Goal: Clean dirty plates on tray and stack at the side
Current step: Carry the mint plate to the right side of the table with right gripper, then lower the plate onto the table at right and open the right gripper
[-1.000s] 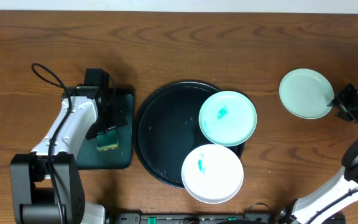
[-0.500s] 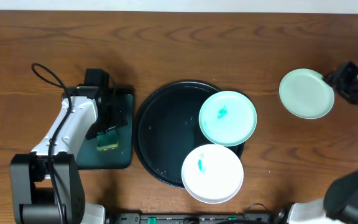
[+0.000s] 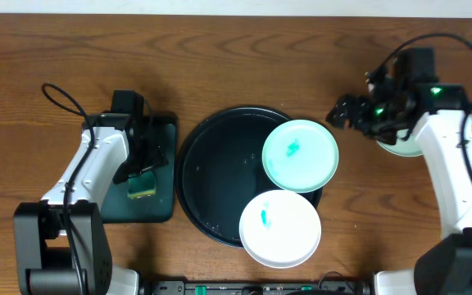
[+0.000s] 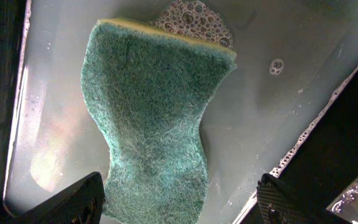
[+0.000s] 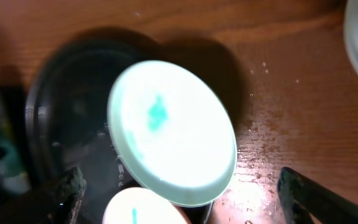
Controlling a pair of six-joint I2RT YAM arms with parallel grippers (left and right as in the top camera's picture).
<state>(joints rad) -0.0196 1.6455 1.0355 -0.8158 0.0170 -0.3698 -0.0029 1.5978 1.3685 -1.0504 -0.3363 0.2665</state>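
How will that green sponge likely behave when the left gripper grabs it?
The sponge probably squashes and bends, since its outline looks wavy. It is likely soggy and drippy, since bubbles sit beside it in the wet small tray.

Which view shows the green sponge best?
Left wrist: the sponge fills the frame, green side up. Overhead shows a small patch at the left gripper; right wrist shows nothing clear of it.

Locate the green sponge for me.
In the overhead view the green sponge lies on the small rectangular tray, left of the round black tray, beneath the left gripper.
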